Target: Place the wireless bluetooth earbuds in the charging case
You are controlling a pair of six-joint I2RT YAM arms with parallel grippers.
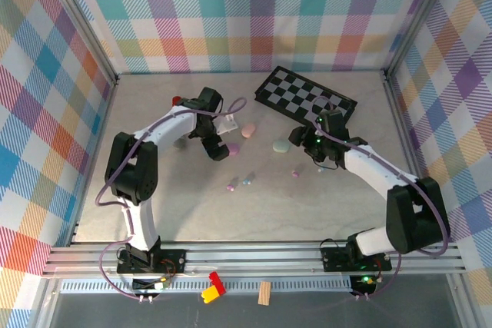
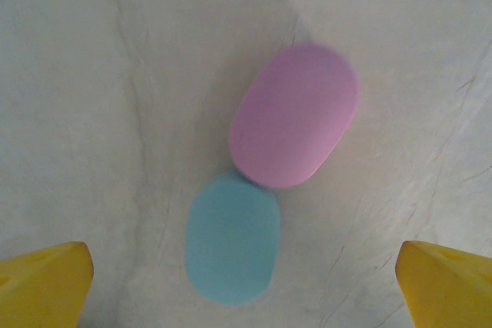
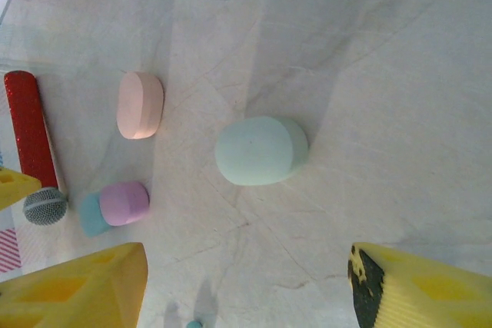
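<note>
left gripper (image 2: 244,270) spread over touching purple case (image 2: 294,115) and blue case (image 2: 231,237); right gripper (image 3: 246,266) spread, empty, above mint case (image 3: 260,150). earbuds (image 1: 247,180) lie loose on tabletop (image 1: 192,217), near side of the cases. Mint one looks shut, I think; I'd centre before pinching.

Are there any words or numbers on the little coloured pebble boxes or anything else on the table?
None to read. The pink pebble-shaped plastic case, mint case, purple case and pale blue case are plain. The black-and-white checkered board has just squares on it; the red glittery stick bears no writing.
</note>
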